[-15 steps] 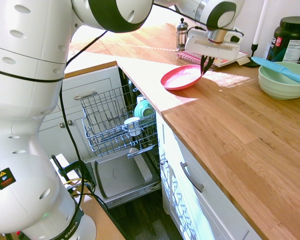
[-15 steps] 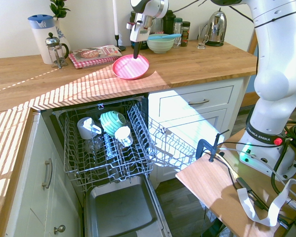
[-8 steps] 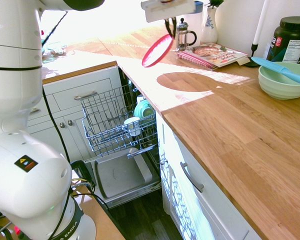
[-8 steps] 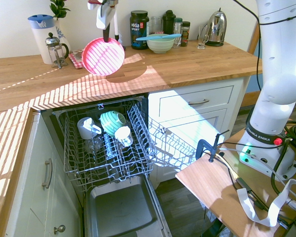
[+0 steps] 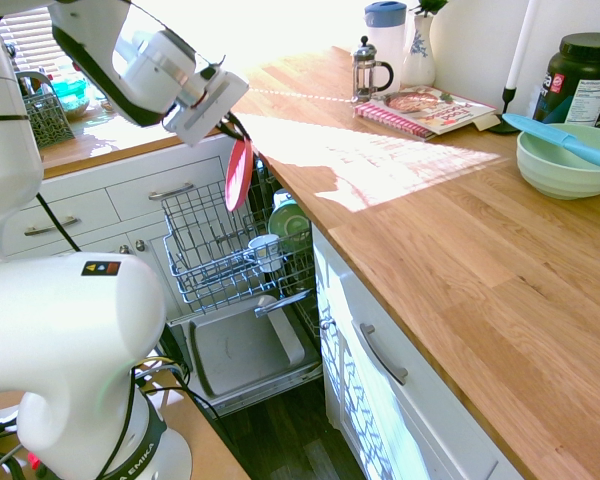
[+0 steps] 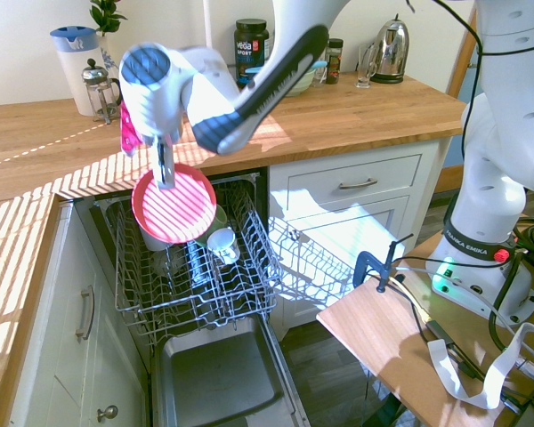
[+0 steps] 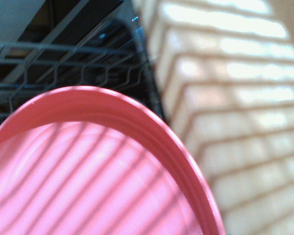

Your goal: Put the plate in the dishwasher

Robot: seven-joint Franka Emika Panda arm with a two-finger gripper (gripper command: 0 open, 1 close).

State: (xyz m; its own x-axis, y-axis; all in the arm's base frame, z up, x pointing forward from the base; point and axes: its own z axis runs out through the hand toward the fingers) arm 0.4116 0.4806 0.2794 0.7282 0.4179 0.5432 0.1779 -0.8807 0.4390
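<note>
Kitchen corner, wooden worktop (image 5: 480,250) over white cabinets, strong sunlight.

Striped sunlight falls across the worktop and the white drawers (image 6: 356,187) with metal handles below it. Behind the worktop stands a plain pale wall (image 6: 18,62). Below the drawers, the floor (image 6: 329,374) is dark.

Cups (image 6: 221,242) and a teal dish (image 5: 290,222) crowd the rack's (image 6: 249,267) back; its front lies open.

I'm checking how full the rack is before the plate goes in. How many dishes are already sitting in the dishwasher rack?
3 can be made out: a white mug, a white cup and a teal dish, clustered mid-rack. The held plate covers part of the rack, so more may be hidden.
</note>
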